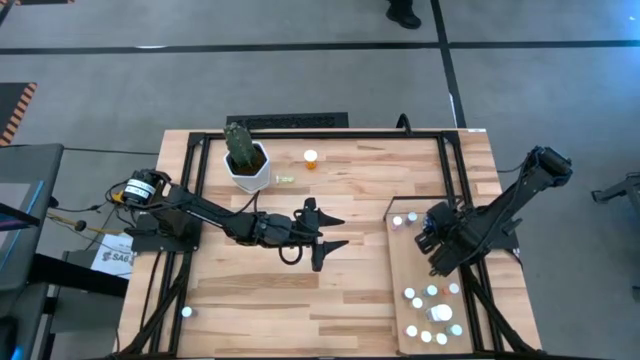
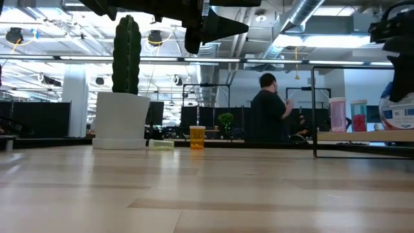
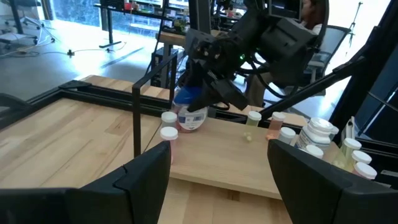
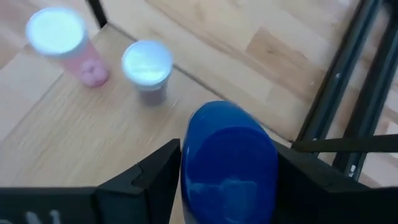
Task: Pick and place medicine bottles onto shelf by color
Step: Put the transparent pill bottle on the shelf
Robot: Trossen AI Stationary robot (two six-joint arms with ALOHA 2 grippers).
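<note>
Now I am gripping a blue-capped bottle [image 4: 229, 163] in my right gripper [image 1: 432, 240], holding it over the shelf [image 1: 415, 262] near two white-capped bottles [image 4: 147, 64]; my left gripper [image 1: 322, 232] is hanging open mid-table.

Smooth pale plywood shelf [image 1: 413, 268], glossy plastic blue bottle [image 4: 229, 163], matt planked wood tabletop [image 1: 330, 300]

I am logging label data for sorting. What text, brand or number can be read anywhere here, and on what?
"SA": start of a word on the white sheet left of the table; the rest is hidden.
Label on the blue-capped bottle held by the right gripper: print too blurred to read.
Other medicine bottles: nothing legible.
</note>
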